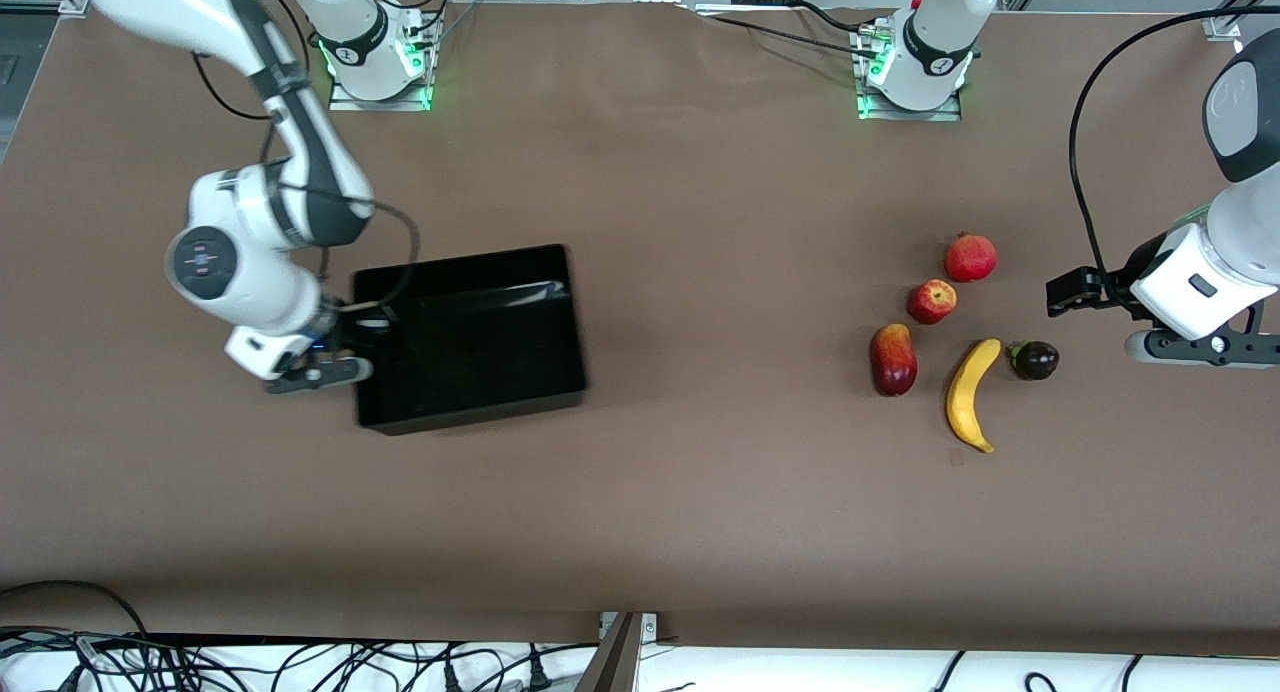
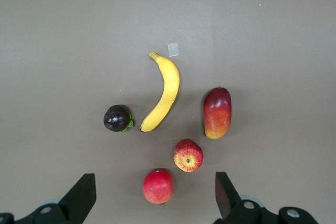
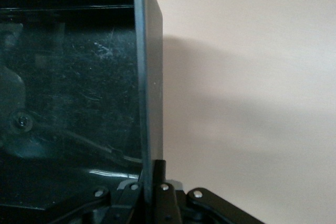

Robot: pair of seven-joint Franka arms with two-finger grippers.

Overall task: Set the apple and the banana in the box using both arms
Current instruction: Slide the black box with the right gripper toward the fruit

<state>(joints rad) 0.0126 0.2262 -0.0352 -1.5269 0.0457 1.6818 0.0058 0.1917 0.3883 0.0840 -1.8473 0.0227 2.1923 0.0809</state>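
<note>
— 2 fruits matter; where?
— Small red-yellow apple (image 1: 931,300) and curved yellow banana (image 1: 971,393) lie on the brown table (image 1: 700,472), well apart from the shallow black plastic box (image 1: 470,337).
— Anything hidden?
— Right gripper (image 3: 152,174), mostly cut off, pinches the box's wall. Left gripper (image 2: 152,198) hangs wide above the fruit.

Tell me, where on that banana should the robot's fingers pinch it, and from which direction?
Probably from straight above, across the middle of the banana, its thickest part. It lies flat on the table, so only the top is free. The left gripper is open; the dark round fruit crowds the end farther from the front camera.
</note>
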